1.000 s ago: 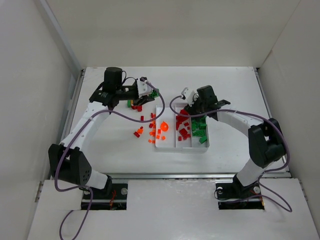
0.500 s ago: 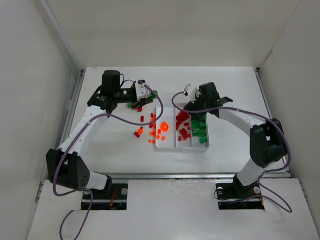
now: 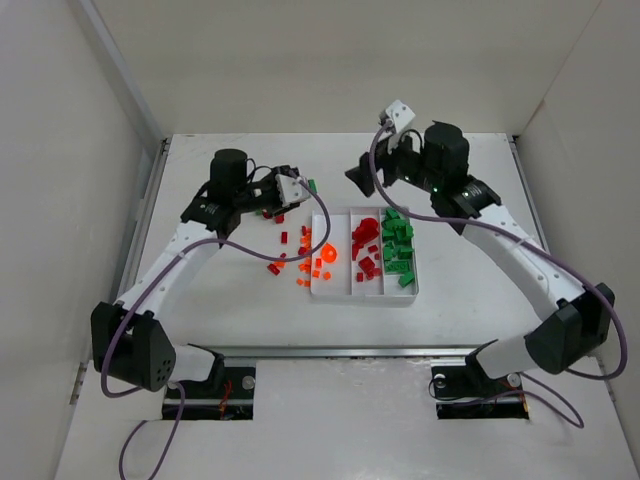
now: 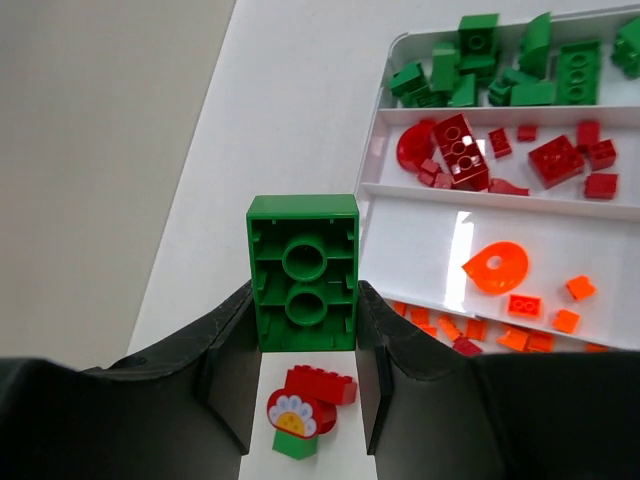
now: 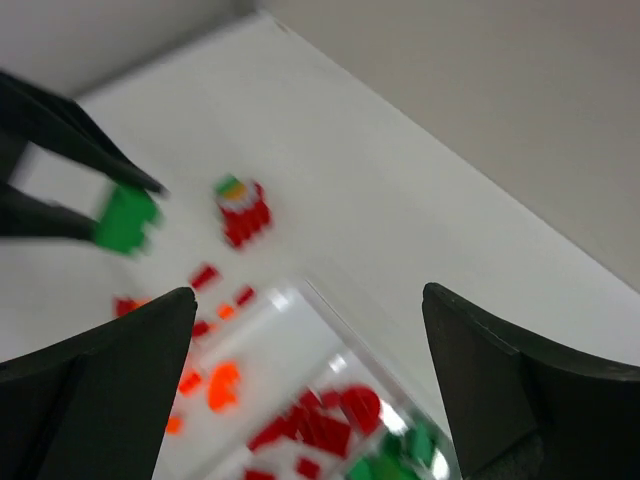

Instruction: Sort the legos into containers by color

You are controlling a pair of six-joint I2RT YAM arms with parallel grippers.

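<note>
Green brick (image 4: 303,272) held in my left gripper (image 4: 303,300) off tray (image 3: 331,291) far-left corner, my right gripper (image 5: 308,293) spread wide beyond far edge

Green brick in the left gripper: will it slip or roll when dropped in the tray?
The green brick looks like rigid, hollow plastic, so it is probably light and unbending. Its glossy sides, pinched by the left gripper, might slip if the grip eases. Boxy and flat-faced, it should settle rather than roll.

Bright, even light (right wrist view motion-blurred).
</note>
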